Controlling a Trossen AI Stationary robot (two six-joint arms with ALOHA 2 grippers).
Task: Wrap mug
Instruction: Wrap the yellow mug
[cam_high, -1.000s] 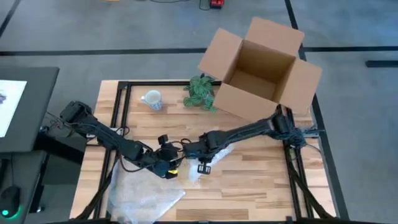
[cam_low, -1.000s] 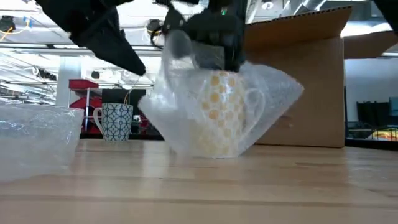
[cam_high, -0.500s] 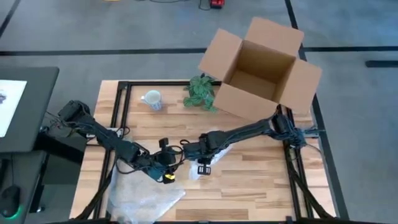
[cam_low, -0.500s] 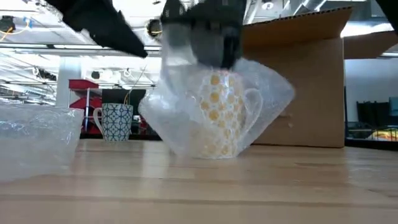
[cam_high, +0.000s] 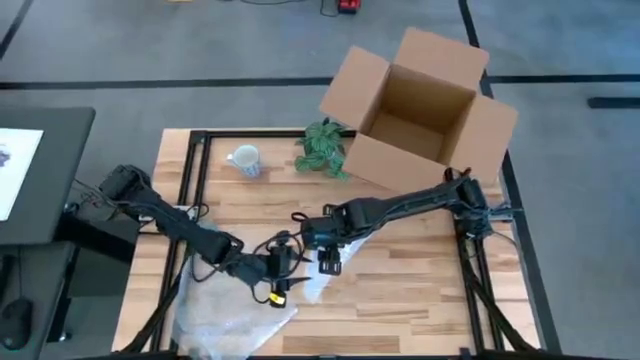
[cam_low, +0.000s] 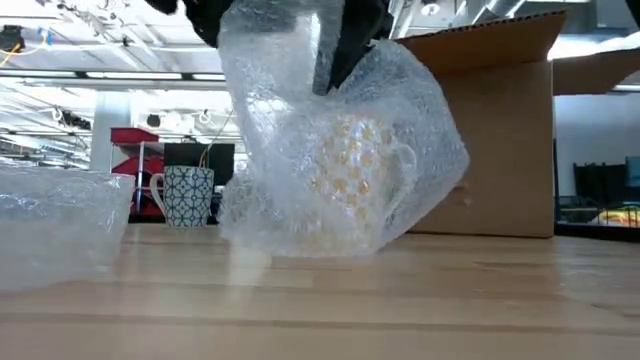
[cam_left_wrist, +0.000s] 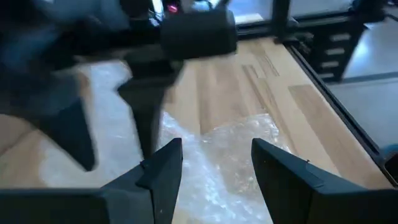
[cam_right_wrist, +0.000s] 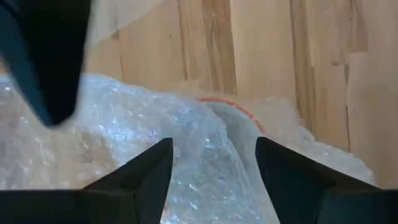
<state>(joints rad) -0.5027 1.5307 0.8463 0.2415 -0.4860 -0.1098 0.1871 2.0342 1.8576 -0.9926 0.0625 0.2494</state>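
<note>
Bubble wrap is draping over the mug, which is standing upright mid-table, long axis vertical, handle pointing toward the box. Both grippers are hanging right over it: the left gripper on the near side and the right gripper on the box side. The right one is much closer, fingers spread, nothing clamped that I can see. Versus a second ago, the wrap is now pulled up across the mug's front, and the left gripper has closed in.
</note>
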